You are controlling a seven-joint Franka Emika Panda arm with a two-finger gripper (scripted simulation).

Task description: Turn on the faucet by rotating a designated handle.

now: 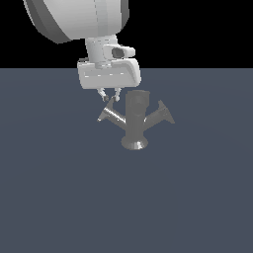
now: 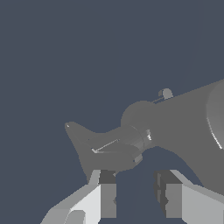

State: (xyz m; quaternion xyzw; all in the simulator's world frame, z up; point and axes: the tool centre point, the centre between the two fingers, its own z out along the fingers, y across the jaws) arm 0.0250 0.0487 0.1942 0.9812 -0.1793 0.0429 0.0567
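The faucet is a dark grey upright cylinder on a flared round foot, with two angled side arms. The handle is the lighter, shinier arm on the exterior view's left; the duller arm points to the right. My gripper hangs just above the handle's flared outer end, jaws open a little. In the wrist view the handle lies just past my fingertips, and the gripper has nothing between its fingers. The faucet body fills one side of that view.
The faucet stands on a flat blue-grey floor that runs to the horizon. The white arm and wrist rise above the handle.
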